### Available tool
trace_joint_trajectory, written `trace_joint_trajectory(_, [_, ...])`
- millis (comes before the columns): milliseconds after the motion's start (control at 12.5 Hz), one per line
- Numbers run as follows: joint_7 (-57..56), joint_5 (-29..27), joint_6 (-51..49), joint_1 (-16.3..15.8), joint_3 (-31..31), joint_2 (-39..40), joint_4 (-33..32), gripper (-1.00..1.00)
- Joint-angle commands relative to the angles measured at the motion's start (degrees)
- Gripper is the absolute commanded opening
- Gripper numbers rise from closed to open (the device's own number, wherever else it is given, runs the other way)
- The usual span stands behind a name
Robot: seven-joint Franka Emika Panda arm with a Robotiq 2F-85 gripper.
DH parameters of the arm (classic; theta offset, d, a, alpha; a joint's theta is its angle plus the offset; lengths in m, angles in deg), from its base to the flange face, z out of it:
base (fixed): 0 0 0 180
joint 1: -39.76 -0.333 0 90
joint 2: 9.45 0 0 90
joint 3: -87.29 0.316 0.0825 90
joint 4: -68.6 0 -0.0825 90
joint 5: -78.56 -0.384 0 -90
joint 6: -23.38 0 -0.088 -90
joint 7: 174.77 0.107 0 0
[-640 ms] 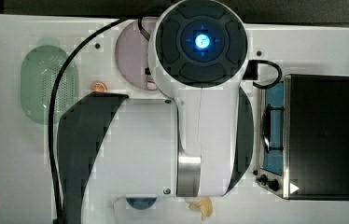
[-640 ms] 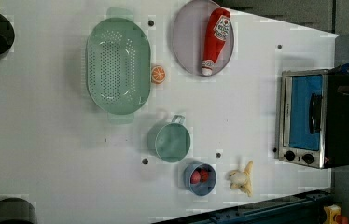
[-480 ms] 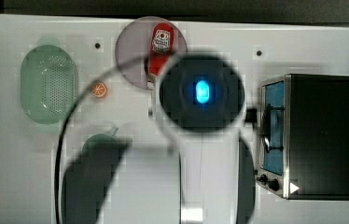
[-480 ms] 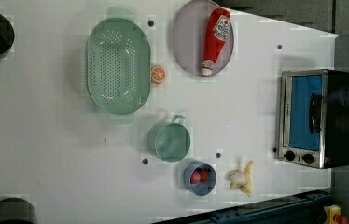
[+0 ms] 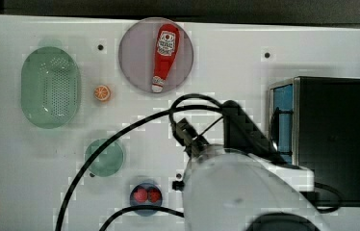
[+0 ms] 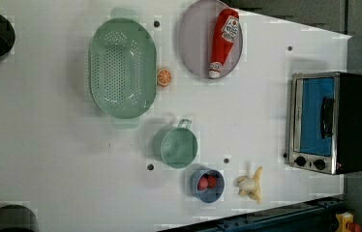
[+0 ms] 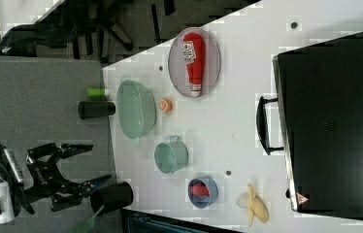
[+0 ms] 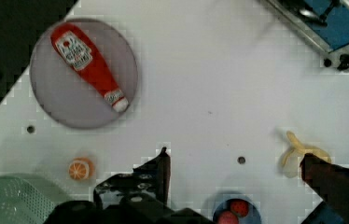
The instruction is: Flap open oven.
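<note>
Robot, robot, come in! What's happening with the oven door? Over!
Gripper open, holding nothing, high above the table. Oven door shut, handle untouched. Nothing blocking the door. Over.

I see bare white table [image 6: 261, 111] in front of the oven [image 6: 329, 123] door, at nine o'clock of it in the left view. A peeled banana [image 6: 251, 184] lies near the oven's seven o'clock, and the ketchup bottle [image 6: 222, 41] on its grey plate [image 6: 193, 43] sits off at ten o'clock.
</note>
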Motion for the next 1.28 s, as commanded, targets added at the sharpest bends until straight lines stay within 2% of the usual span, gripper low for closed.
trace_joint_trajectory(80, [2.5,-0.2,-0.5,0.0,0.0,3.4,-1.5,0.40])
trace_joint_trajectory(400, [1.6,-0.1,-0.4,0.1,-0.6,3.4,-2.7,-0.55])
trace_joint_trajectory(480, [0.1,-0.1,-0.3,0.1,-1.0,3.4,-2.9,-0.65])
trace_joint_trajectory(640, [-8.5,0.0,1.0,0.1,-2.5,3.5,-3.2,-0.65])
trace_joint_trajectory(1120, [-48.0,1.4,6.6,0.5,-10.2,6.8,-4.3,-0.65])
trace_joint_trajectory(1280, [-55.0,3.0,9.8,0.8,-12.8,8.8,-4.4,-0.65])
